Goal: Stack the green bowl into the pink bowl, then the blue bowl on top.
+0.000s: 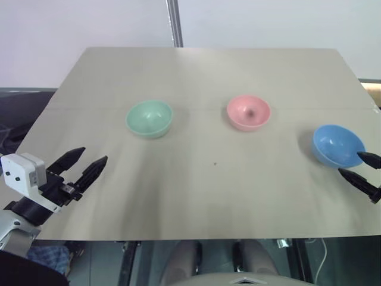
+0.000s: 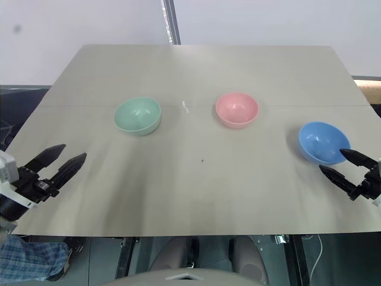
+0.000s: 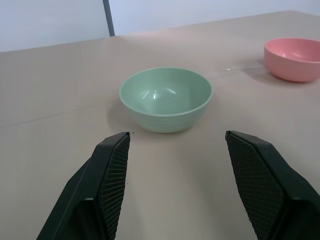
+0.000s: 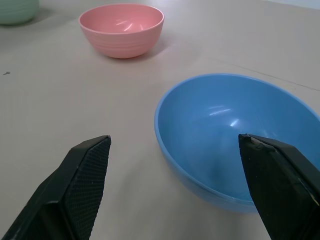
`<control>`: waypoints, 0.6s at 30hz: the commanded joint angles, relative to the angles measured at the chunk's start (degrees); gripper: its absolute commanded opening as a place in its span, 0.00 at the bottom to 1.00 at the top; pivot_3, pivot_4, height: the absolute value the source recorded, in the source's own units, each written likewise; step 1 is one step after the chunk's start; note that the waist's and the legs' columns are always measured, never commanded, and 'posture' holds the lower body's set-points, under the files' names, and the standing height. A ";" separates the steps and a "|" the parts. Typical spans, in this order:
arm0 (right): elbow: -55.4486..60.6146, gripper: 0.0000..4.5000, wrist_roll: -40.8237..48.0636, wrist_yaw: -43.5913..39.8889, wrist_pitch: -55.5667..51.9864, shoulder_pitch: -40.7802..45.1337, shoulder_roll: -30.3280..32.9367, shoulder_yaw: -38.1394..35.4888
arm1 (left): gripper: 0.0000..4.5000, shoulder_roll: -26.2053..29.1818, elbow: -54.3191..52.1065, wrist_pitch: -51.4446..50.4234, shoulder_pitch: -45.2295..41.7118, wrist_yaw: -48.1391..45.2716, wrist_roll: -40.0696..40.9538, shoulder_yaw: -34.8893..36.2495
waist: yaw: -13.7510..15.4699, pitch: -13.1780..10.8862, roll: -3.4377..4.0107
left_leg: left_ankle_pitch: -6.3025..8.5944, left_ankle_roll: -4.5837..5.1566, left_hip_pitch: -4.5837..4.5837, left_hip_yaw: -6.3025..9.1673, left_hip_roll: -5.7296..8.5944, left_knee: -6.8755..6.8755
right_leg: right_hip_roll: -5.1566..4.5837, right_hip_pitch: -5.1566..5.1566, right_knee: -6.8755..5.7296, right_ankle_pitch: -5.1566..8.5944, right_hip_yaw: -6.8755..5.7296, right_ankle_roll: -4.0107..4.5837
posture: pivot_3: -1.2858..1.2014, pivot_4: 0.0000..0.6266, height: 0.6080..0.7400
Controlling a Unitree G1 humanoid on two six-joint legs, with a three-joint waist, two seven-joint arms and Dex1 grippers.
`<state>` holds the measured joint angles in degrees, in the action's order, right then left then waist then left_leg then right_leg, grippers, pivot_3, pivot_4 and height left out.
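Behind our beige counter (image 1: 208,196) stands a plain white wall with one grey pole (image 1: 174,22). Our left claw (image 1: 83,165) hangs over the near left corner of the counter. Its two black fingers are spread wide and hold nothing. Straight ahead of it, a bit further in, sits the green bowl (image 1: 149,118), upright and alone. From the left wrist, the green bowl sits right in the gap between the fingers, but well apart from them.

Our right claw (image 2: 344,167) is at the near right edge, also spread wide and empty. The blue bowl (image 2: 321,142) is just beside it, with one finger close to its rim. We cannot tell if it touches.

The pink bowl (image 1: 248,112) sits between the green bowl and the blue bowl, further back than the blue one. All three are apart, so nothing is stacked yet.

We think the green bowl goes first, and the left claw is nearer to it. It needs to go forward to the rim, then carry the bowl to the right to the pink bowl. Nothing stands in the way.
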<state>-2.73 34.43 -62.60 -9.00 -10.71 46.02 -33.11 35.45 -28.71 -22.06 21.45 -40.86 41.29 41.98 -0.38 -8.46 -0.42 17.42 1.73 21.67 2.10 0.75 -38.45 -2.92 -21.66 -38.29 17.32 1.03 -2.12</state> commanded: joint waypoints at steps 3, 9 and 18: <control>1.47 0.98 0.54 -0.25 0.96 -0.18 0.14 -2.19 | 0.72 0.50 -2.43 0.26 -0.56 0.38 0.86 -0.10 | 0.00 0.00 0.00 | 0.00 0.00 0.00 0.00 0.00 0.00 | 0.00 0.00 0.00 0.00 0.00 0.00 | 0.52 0.24 1.00; 0.47 0.98 -0.26 -0.51 1.43 0.23 0.43 -1.49 | 0.72 -0.47 -2.65 1.34 -1.26 -0.60 2.30 -0.87 | 0.00 0.00 0.00 | -0.01 -0.01 0.00 0.00 0.00 0.00 | 0.00 0.00 0.00 0.00 0.00 0.00 | 0.52 0.24 1.00; 1.26 0.98 -0.45 0.43 -1.77 1.62 1.32 -0.12 | 0.72 -0.41 -2.68 -1.42 2.45 -7.16 10.95 -1.08 | -0.07 0.00 0.01 | -0.01 -0.02 0.00 -0.01 0.00 0.00 | 0.00 0.00 -0.02 0.00 0.01 0.00 | 0.52 0.24 1.00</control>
<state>-2.74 33.92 -62.02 -11.03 -9.62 46.15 -32.20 34.24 -29.35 -23.08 22.86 -45.93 50.13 39.95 -0.45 -8.45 -0.40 17.40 1.71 21.66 2.09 0.75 -38.45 -2.91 -21.66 -38.30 17.32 1.04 -2.12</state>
